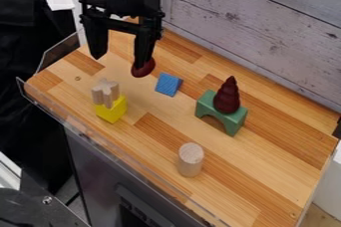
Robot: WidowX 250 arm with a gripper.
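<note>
The dark red piece (144, 69) sits on the wooden counter (271, 165), partly hidden by one fingertip, between 3 and 4 o'clock from the middle of the gripper (120, 60). The jaws stand released, wide apart, with nothing between them. Its long axis, and whether that fingertip touches it, I can't tell. From the piece, the blue block (168, 84) lies close, between 4 and 5 o'clock; the yellow block (112, 110), at 7.

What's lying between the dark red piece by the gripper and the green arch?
A blue block lies between the dark red piece and the green arch in the camera view.
</note>
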